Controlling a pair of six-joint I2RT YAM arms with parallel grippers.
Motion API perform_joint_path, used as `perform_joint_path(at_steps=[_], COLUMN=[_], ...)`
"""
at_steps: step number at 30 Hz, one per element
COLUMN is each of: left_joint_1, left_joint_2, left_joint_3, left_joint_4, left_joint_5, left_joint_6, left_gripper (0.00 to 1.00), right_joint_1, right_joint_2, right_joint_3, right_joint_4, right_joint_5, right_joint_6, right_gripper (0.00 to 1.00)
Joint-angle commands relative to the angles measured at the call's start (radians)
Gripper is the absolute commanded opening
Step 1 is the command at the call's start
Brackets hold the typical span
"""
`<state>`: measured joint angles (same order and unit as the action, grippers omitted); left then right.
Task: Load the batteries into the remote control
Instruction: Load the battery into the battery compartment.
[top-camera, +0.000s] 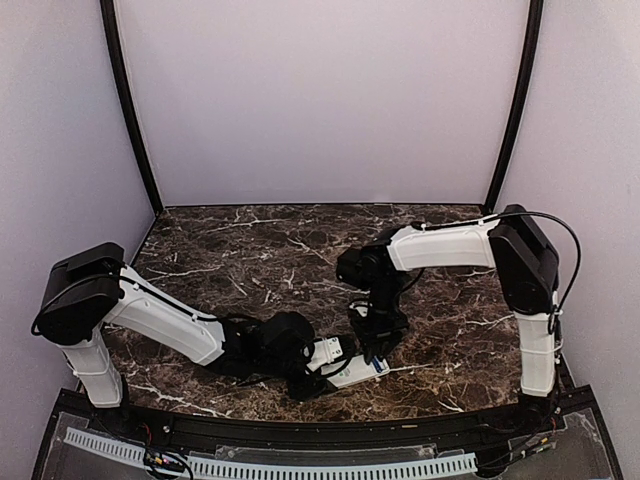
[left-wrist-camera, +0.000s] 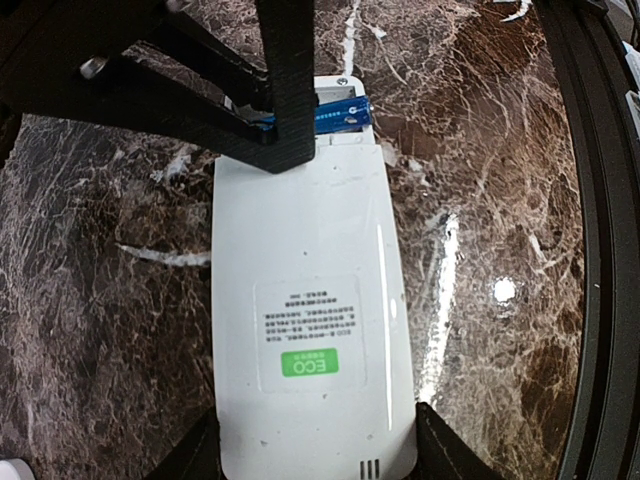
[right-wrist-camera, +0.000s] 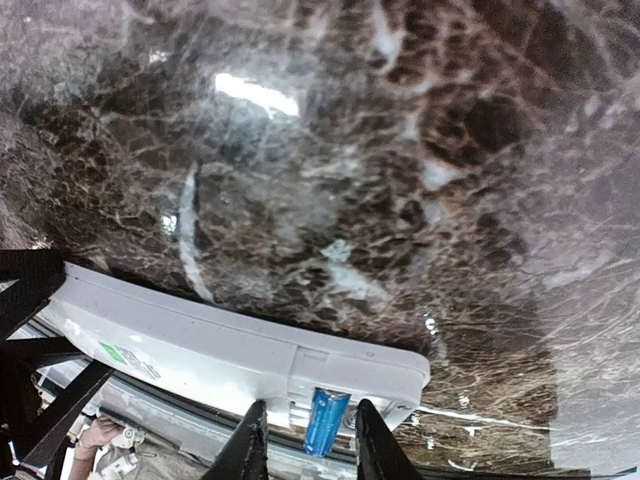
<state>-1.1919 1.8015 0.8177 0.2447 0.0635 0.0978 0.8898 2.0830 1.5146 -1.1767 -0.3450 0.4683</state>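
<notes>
On the dark marbled counter (top-camera: 250, 250), just ahead of the arm bases, the remote control (left-wrist-camera: 310, 300) is laid with its plain white back turned upward. A green label (left-wrist-camera: 309, 365) is seen printed on the back, toward the end of the remote control that is gripped. That end is clamped by the left end effector (left-wrist-camera: 318, 455), whose fingers (left-wrist-camera: 445, 455) are pressed against the two long sides of the remote control. At the opposite end of the remote control the battery compartment is uncovered, and a blue battery (right-wrist-camera: 326, 420) is seen lying across it, set crosswise to the length of the remote control. The right end effector (right-wrist-camera: 310, 440) is held directly above that open end, pointed down at it. Its fingers (right-wrist-camera: 250, 445) are parted, one on each side of the blue battery, and a narrow gap is left between each finger and the battery, so nothing is gripped by them. Only this one battery can be made out; whether a second one is seated beside it in the compartment cannot be told, since part of the opening is covered by the dark fingers of the right end effector.
</notes>
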Motion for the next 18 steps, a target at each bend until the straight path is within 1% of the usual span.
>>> perform_joint_path(at_steps=[1,8,9,11,14,18], left_joint_1=[0.008,0.008,0.008,0.008,0.008,0.008], left_joint_2=[0.024,0.025,0.025,0.025,0.025,0.026], left_joint_3=[-0.040,-0.038,-0.038,-0.038,-0.039,-0.038], left_joint_4=[-0.141,-0.142,-0.141,-0.141,-0.142,-0.143], left_joint_5=[-0.015,-0.016,-0.016,-0.017,-0.017,-0.017], left_joint_6=[0.011,0.011,0.011,0.010,0.011,0.011], left_gripper=[0.27,0.27,0.27,0.27,0.27,0.27], right_joint_1=[0.006,0.006,0.006,0.006,0.006,0.008], right_joint_2=[-0.050,-0.130,-0.149,-0.191,-0.265,-0.360], right_joint_3=[0.014,-0.037,-0.054,-0.103,-0.224,-0.367], right_joint_4=[0.009,-0.009,-0.003,0.023,0.099,0.274], right_joint_5=[0.070,0.067,0.055,0.024,-0.035,-0.116], right_joint_6=[0.001,0.025,0.035,0.061,0.135,0.243], right_gripper=[0.28,0.29,0.29,0.25,0.19,0.16])
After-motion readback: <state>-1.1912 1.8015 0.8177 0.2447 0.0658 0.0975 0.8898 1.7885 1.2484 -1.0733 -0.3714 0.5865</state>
